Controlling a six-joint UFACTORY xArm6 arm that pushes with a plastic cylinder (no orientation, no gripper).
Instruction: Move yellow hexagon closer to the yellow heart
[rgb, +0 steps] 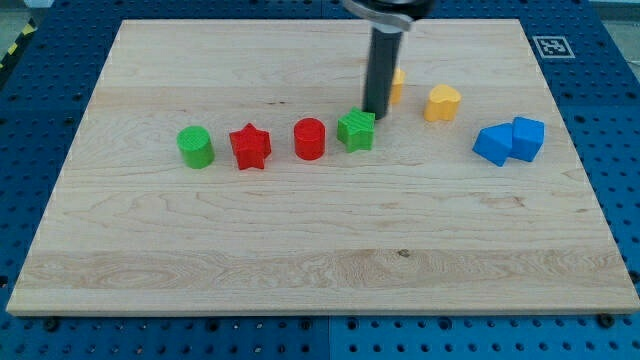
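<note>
the yellow hexagon (397, 86) sat mostly hidden behind the rod, near the yellow heart (442, 102) on its right. my tip (375, 113) had no jaws and touched the green star (356, 130), so a careless push risked shoving that instead.

The rod's mount runs off the view's top edge, so the arm above it is cut away. It hides most of a yellow block (398, 85) behind it, whose shape cannot be made out. My tip (376, 113) ends just above the green star (356, 130); whether they touch is unclear.
</note>
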